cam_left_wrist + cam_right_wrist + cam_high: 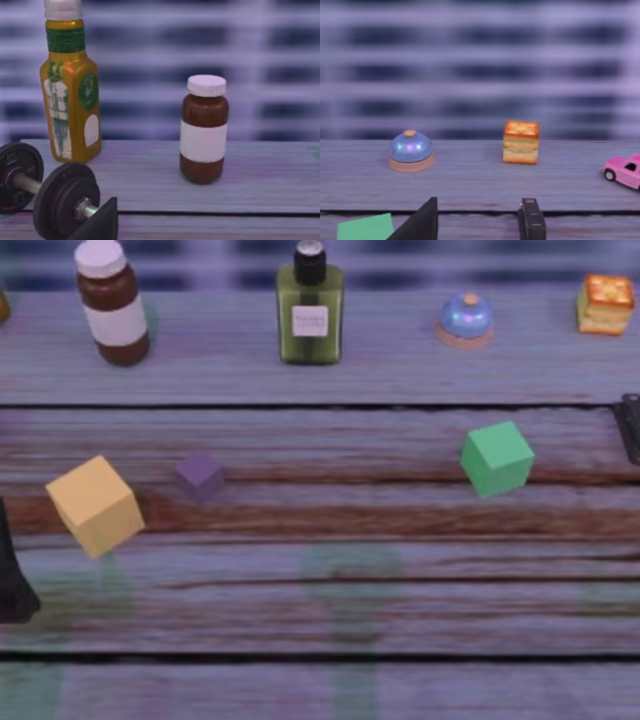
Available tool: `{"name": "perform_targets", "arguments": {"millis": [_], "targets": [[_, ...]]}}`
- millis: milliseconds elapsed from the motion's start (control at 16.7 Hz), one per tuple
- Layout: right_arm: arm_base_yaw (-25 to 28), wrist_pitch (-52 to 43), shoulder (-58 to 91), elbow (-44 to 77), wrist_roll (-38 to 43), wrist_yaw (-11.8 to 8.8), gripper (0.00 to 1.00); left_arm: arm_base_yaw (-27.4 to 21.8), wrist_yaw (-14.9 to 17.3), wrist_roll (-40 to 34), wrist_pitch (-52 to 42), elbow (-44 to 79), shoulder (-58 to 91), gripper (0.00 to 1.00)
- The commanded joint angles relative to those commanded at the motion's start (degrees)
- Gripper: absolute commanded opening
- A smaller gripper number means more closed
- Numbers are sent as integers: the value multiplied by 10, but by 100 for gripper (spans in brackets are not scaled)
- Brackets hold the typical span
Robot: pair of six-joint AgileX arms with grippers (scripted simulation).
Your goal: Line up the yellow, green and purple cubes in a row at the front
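Front strip: the near planks of the weathered wooden table (330, 680) hold no cube at all — no row has been started, as far as the top view shows.
Left arm: only a dark sliver of the left gripper (12, 580) shows at the table's left edge, low and parked; whether its fingers are spread or closed, I cannot tell, and nothing is seen in its hold.
Yellow cube: the large pale yellow-orange matte cube (95, 505) sits mid-table on the left, turned at an angle, near that left gripper but apart from it.
Purple cube: the small dull purple matte cube (200, 476) lies just right of the yellow one, apart from it, not touching.
Green cube: the medium bright green matte cube (496, 457) is well off on the right half, also mid-table.
Right arm: the right gripper (480, 225) waits at the table's right edge — one dark finger showing in its wrist view, gripping nothing, the green cube just beside it.
Far row: brown pill bottle with a white cap (112, 302), olive-green pump bottle (310, 305), blue call bell (466, 319) and small yellow block with an orange patterned top (605, 304) — bystanders, well behind.
Score: my read is nought of three placed; all three cubes remain to be carried forward and lined up.
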Motion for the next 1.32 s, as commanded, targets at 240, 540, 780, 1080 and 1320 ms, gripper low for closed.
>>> {"name": "perform_targets", "arguments": {"millis": [240,540,780,1080,1320], "targets": [[0,0,0,0,0,0,100,-4,1,4,-11,17,17,100],[0,0,0,0,0,0,100,-30,3,37,-100,163,165,100],[0,0,0,0,0,0,100,-58,2,80,-215,355,392,100],[0,0,0,0,0,0,100,-100,2,140,-385,616,743,100],[0,0,0,0,0,0,100,-132,2,185,-513,806,987,100]]}}
